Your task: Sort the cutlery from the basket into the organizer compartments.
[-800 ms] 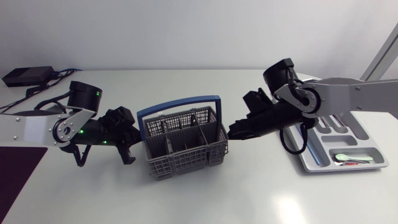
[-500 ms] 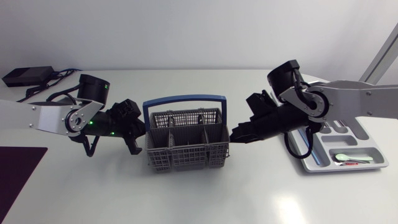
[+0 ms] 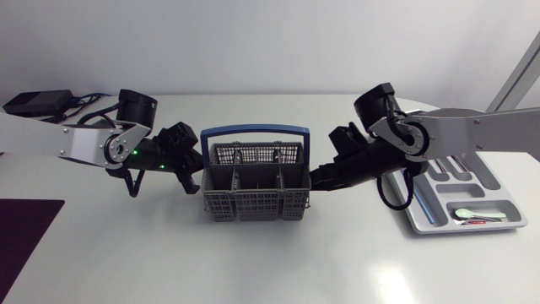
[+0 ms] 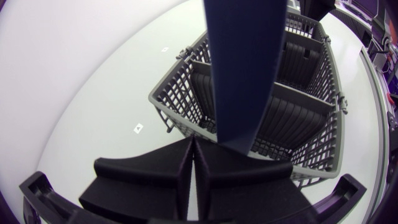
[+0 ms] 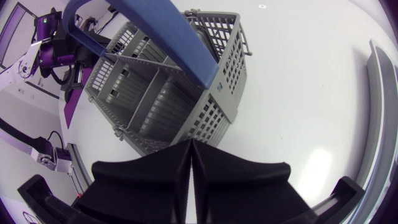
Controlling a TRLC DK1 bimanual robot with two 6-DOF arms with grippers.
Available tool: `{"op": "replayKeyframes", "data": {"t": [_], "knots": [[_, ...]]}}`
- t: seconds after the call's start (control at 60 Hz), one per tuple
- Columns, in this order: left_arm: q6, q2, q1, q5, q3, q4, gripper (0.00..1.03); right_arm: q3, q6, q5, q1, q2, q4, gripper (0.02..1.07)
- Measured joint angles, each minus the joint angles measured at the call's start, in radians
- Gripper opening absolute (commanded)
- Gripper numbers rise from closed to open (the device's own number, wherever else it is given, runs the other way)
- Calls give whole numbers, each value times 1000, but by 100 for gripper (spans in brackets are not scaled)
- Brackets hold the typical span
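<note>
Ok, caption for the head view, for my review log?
Left gripper and right gripper, both shut, flank the blue-handled grey basket; organizer lies beyond the right gripper.

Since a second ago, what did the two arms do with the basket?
The basket turned from askew to straight and slid a little toward the far side. The left gripper swung back and inward with it, beside its left wall. The right gripper shifted only slightly, at its right wall. Both grippers stayed shut, holding nothing. The organizer did not move.
</note>
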Motion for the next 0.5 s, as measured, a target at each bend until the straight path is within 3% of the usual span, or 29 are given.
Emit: {"op": "replayKeyframes", "data": {"t": [0.5], "knots": [[-19, 21, 0, -19, 23, 10, 4, 10, 11, 16, 5, 17, 21, 7]]}}
